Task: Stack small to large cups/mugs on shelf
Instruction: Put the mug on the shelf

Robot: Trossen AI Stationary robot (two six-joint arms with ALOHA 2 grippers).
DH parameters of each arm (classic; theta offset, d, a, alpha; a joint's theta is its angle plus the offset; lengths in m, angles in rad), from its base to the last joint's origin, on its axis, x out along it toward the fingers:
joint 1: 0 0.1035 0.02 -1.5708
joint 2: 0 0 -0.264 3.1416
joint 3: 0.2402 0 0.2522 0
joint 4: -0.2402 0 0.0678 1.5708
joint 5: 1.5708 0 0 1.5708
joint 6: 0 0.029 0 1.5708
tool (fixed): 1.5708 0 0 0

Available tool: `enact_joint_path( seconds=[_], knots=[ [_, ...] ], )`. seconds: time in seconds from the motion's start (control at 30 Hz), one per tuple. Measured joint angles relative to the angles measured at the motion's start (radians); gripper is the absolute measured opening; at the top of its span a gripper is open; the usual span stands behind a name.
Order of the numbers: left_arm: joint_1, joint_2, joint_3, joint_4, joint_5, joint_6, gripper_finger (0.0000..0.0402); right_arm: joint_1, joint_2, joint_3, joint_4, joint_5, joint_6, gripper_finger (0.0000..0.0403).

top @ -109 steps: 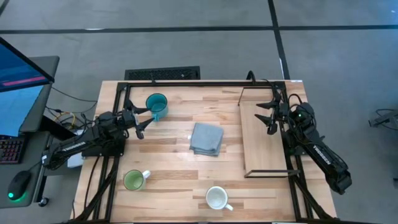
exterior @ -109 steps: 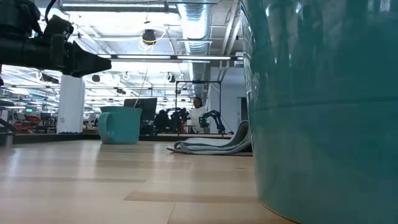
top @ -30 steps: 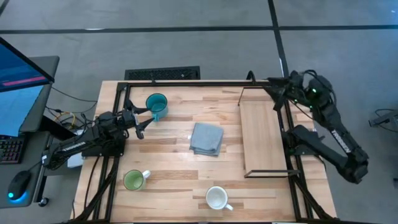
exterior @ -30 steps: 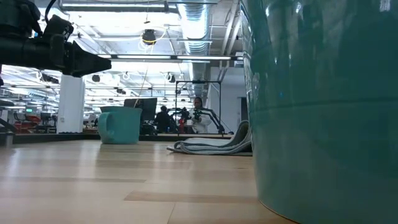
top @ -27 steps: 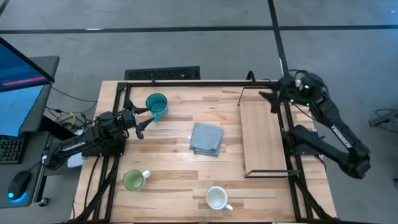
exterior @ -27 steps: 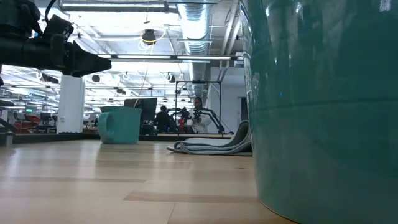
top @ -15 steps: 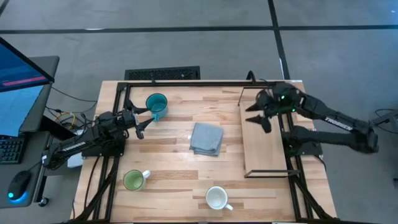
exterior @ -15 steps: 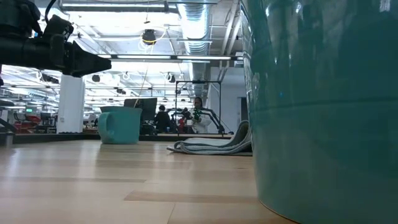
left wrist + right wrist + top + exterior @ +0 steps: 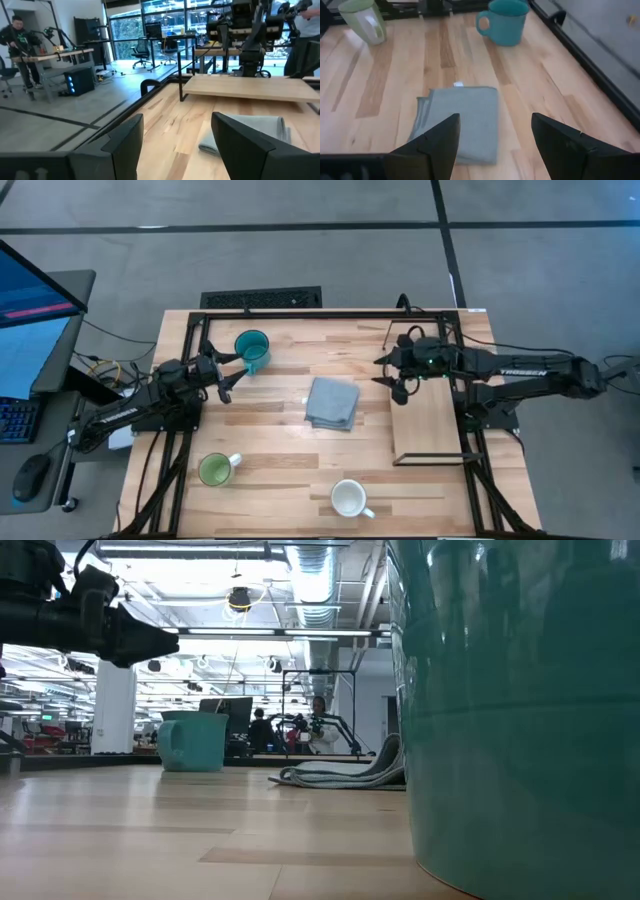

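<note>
Three mugs on the slatted wooden desk, none on the shelf yet. Landmark is the folded grey-blue cloth, mid-desk. Teal-blue mug sits well apart from the cloth, toward the far left corner of the desk. Light green mug is well apart from the cloth toward the near left. White mug is toward the near edge, well apart from the cloth. Shelf, a light-wood board with thin black wire frame, lies near the cloth on its right side, with nothing standing on it.

Right claw hovers over the shelf's edge nearest the cloth, jaws released, holding nothing; its wrist view looks down on the cloth with the teal-blue and green mugs beyond. Left claw waits between the desk's left edge and the teal-blue mug, just beside the mug, jaws apart, empty.
</note>
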Motion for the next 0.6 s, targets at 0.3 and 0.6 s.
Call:
enact_joint_path(
  seconds=[0.3,0.6],
  knots=[
    [0.000,0.000,0.000,0.000,0.000,-0.008,0.0226,-0.035,-0.067,-0.097,0.125,0.003,0.003,0.0270],
    [0.000,0.000,0.000,0.000,0.000,-0.010,0.0226,-0.070,-0.105,-0.097,0.126,0.005,-0.043,0.0270]
  ],
)
